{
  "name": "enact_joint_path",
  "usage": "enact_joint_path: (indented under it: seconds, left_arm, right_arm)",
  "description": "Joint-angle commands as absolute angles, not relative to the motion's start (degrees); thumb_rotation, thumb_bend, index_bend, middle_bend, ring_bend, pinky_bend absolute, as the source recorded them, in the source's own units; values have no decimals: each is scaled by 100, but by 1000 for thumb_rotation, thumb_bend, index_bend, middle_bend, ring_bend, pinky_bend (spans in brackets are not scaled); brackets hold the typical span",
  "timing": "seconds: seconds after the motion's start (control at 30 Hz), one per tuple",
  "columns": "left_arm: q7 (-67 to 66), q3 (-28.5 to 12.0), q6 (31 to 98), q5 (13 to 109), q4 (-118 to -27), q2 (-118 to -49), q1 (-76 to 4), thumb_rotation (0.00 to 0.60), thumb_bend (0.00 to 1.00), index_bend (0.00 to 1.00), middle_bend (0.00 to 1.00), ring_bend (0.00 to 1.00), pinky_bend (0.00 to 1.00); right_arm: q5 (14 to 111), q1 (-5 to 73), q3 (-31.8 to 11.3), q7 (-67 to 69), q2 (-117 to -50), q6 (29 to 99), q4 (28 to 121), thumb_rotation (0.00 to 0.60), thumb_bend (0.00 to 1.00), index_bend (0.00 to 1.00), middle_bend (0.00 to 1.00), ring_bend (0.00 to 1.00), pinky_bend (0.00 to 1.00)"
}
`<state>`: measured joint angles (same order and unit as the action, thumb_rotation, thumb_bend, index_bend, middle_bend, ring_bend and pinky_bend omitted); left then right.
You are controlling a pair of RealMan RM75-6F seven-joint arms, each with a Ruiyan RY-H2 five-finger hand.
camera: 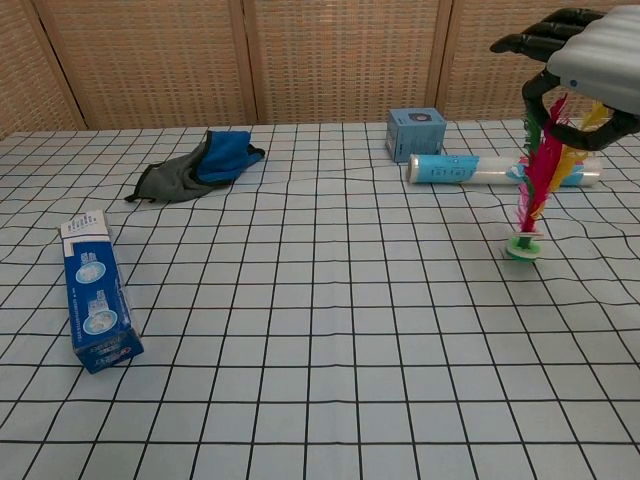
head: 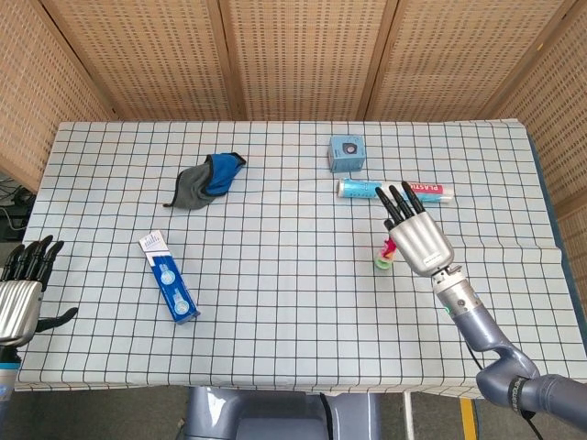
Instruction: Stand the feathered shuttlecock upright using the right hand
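Note:
The feathered shuttlecock has pink, yellow and green feathers and a green and white round base. It stands nearly upright with the base on the checked cloth. My right hand pinches the feather tips from above. In the head view the right hand covers most of the shuttlecock, and only the base and some feathers show to its left. My left hand hangs off the table's left front edge with fingers apart and nothing in it.
A clear tube lies just behind the shuttlecock, with a small blue box beside it. A blue and grey cloth lies at the back left. A blue carton lies at the front left.

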<state>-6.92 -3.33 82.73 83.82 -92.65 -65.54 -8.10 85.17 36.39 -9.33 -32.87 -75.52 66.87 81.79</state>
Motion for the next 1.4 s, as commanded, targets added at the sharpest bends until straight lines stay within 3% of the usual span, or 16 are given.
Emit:
enact_joint_path:
  seconds: [0.03,0.6,0.67,0.73,0.77,0.8,1.17,1.4]
  left_arm:
    - [-685,-333,8264,8379,-9264,-6549,-814,600,0,0,0,0,0]
    - [-636,-315,8274,8387,-9275,-6528,-799,600,0,0,0,0,0]
    - [-638,-308,8285,8406,-9283,-6526,-795,600,0,0,0,0,0]
    - [-640,-303,8290,8417,-9293,-6525,-793,600,0,0,0,0,0]
    - [-640,-300,8295,8421,-9296,-6524,-790,600,0,0,0,0,0]
    - [-639,-296,8297,8428,-9303,-6522,-788,600,0,0,0,0,0]
    - [-542,-286,8353,8483,-9281,-6491,-763,600,0,0,0,0,0]
    - [-456,-243,8570,8655,-9224,-6491,-673,600,0,0,0,0,0]
  right_arm:
    - [8593,3677,-899,-3414,-7533,6694,8121,600,675,774,86,0,0]
    - [8788,3528,-620,-3388,-7778,6851,8072,600,659,756,95,0,14]
    - [8877,3489,-595,-3298,-7741,6953,8104,600,511,517,70,0,18]
    - [8872,3434,-622,-3222,-7729,7065,8156,600,194,146,19,0,9]
    - [8846,3396,-641,-3207,-7719,7125,8212,600,66,39,3,0,4]
    - [8814,3345,-686,-3144,-7684,7226,8324,600,20,10,0,0,1]
    - [8694,2446,-688,-2066,-7040,8377,9168,600,0,0,0,0,0]
    - [8614,1387,-203,-714,-6552,9082,9190,600,0,0,0,0,0]
